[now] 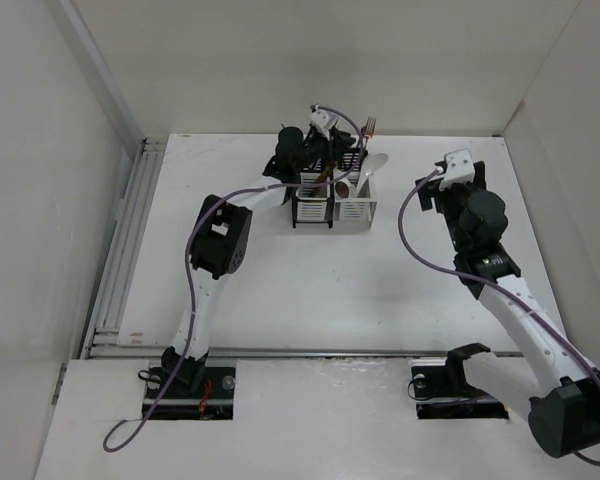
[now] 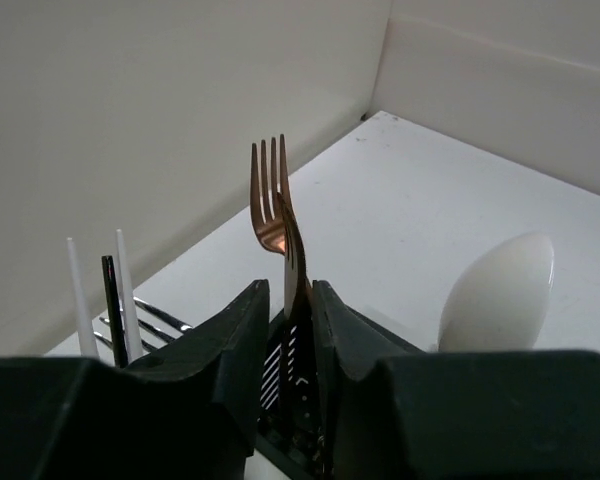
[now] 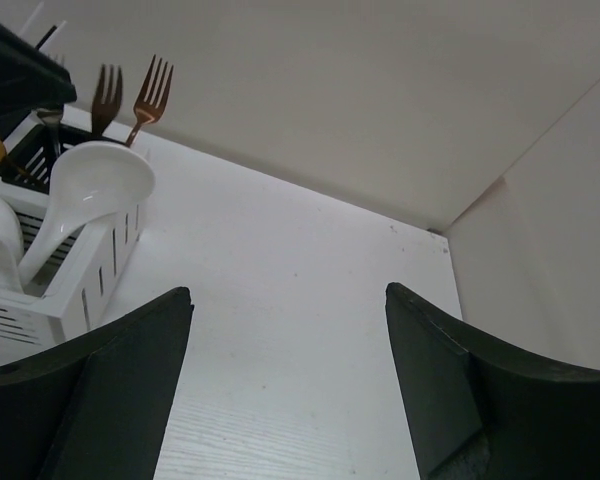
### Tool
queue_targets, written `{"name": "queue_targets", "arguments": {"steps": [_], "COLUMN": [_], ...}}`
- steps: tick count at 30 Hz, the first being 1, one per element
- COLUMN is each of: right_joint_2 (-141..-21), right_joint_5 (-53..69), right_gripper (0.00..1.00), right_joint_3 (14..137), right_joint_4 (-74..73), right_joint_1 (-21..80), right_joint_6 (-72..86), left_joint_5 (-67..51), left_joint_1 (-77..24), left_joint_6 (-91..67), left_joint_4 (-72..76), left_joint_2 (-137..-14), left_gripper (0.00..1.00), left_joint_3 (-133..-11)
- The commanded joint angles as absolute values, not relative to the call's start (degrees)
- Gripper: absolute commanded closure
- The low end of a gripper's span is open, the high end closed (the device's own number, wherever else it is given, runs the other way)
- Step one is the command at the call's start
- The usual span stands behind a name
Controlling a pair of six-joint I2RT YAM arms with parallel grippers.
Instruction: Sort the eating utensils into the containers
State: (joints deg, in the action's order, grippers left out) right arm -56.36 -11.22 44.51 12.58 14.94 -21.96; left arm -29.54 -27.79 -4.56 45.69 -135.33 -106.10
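L gripper (image 2: pixel 290 290) is clamped on the handle of a copper fork (image 2: pixel 272 200), tines up, right over the caddies (image 1: pixel 352 212) at 12 o'clock on the table (image 1: pixel 280 290). A white soup spoon (image 2: pixel 500 295) stands at the fork's 3 and white and black chopsticks (image 2: pixel 126 290) at its 9. R gripper (image 3: pixel 288 300) hangs w/ jaws wide apart and nothing between, approx 3 o'clock of the caddies, well apart from them.

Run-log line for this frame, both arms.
left pincer: around upright copper fork at caddies, grip unclear | right pincer: open, empty, over table
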Motion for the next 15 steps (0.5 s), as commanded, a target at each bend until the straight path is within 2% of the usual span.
{"name": "queue_targets", "arguments": {"steps": [1, 3, 5, 6, 10, 15], "right_joint_2": [-53.2, -52.3, -50.8, -50.8, -49.7, -54.2], "right_joint_5": [-12.0, -12.0, -12.0, -11.3, -10.5, -10.5], "right_gripper": [0.17, 0.17, 0.17, 0.17, 0.13, 0.05], "right_joint_3": [45.1, 44.5, 44.5, 44.5, 45.3, 52.7], "right_joint_4": [16.4, 16.4, 16.4, 16.4, 15.5, 3.2], "right_joint_1": [14.5, 14.5, 14.5, 14.5, 14.5, 14.5], "right_joint_6": [-22.9, -22.9, -22.9, -22.9, -22.9, -19.3], "left_joint_5": [-30.4, -30.4, -30.4, -30.4, -29.4, -21.9], "left_joint_1": [-28.1, -28.1, -28.1, -27.6, -27.1, -25.8], "left_joint_6": [-4.7, -4.7, -4.7, -4.7, -3.4, 0.3], "left_joint_4": [48.6, 48.6, 47.9, 47.3, 43.3, 32.8], "left_joint_2": [-130.6, -129.6, -127.9, -127.2, -121.7, -110.3], "left_gripper": [0.78, 0.71, 0.59, 0.5, 0.33, 0.24], "left_joint_3": [-104.4, -103.5, -102.9, -102.9, -103.5, -103.5]}}
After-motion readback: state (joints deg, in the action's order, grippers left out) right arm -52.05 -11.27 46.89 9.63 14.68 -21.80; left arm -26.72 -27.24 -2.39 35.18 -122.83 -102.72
